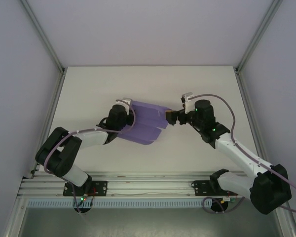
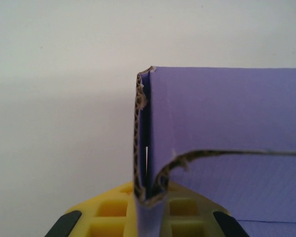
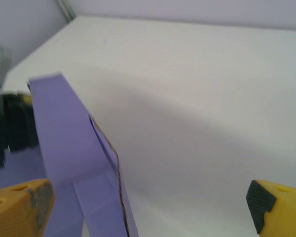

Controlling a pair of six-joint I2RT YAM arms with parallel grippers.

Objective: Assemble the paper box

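The purple paper box (image 1: 145, 123) lies partly folded in the middle of the white table, one panel raised. My left gripper (image 1: 129, 116) is at its left end, shut on a folded cardboard edge (image 2: 149, 197); the yellow fingers (image 2: 108, 210) press that edge from both sides, and the box wall (image 2: 227, 113) stretches away to the right. My right gripper (image 1: 171, 117) stands open at the box's right end. In the right wrist view its yellow fingers (image 3: 278, 205) are far apart, and a box flap (image 3: 64, 143) rises just inside the left finger without being clamped.
White table (image 1: 153, 84) with grey enclosure walls and metal frame posts (image 1: 44, 37) on both sides. The arms' mounting rail (image 1: 148, 185) runs along the near edge. Bare tabletop lies behind and to the right of the box.
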